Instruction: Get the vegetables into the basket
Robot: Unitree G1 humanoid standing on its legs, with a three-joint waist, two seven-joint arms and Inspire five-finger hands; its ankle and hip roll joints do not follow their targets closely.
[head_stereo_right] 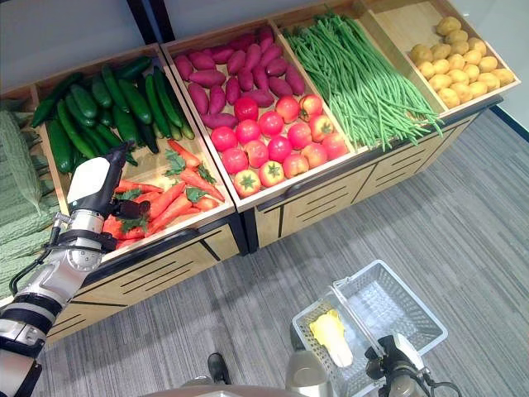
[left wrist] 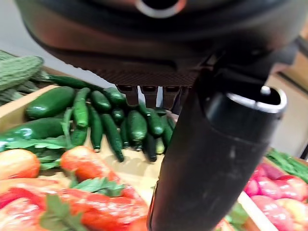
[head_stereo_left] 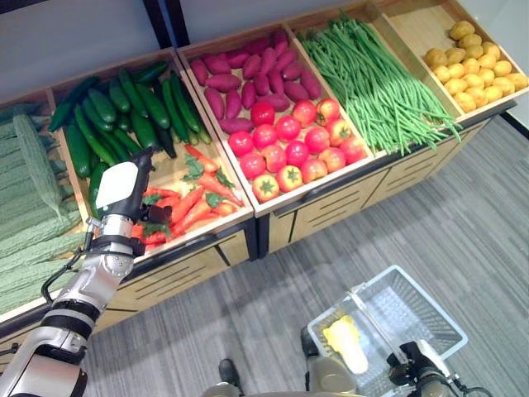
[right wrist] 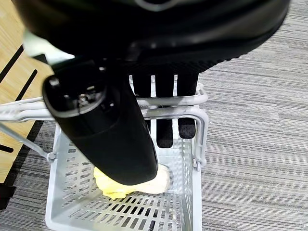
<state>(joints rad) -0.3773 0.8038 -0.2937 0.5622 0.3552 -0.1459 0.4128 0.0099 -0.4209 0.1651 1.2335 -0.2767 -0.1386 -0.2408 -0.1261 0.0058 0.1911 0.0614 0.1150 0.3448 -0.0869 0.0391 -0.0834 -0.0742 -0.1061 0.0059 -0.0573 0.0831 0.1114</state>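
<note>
Overhead, the left robot hand (head_stereo_left: pixel 124 192) hangs above the carrots (head_stereo_left: pixel 188 207) in the front of a wooden bin, with cucumbers (head_stereo_left: pixel 124 112) lying behind them in the same bin. Its wrist view shows fingers (left wrist: pixel 144 95) pointing towards the cucumbers and spread open, holding nothing, the thumb standing apart. The next bin holds tomatoes (head_stereo_left: pixel 293 147) in front and purple sweet potatoes (head_stereo_left: pixel 248 78) behind; green beans (head_stereo_left: pixel 372 78) and potatoes (head_stereo_left: pixel 471 66) fill bins further right. Down on the grey floor (head_stereo_left: pixel 463 240) side, the right robot hand (right wrist: pixel 163 96) has its fingers hooked round the handle (right wrist: pixel 166 111) of the white basket (head_stereo_left: pixel 413 310), which already holds a pale yellow vegetable (head_stereo_left: pixel 345 341).
</note>
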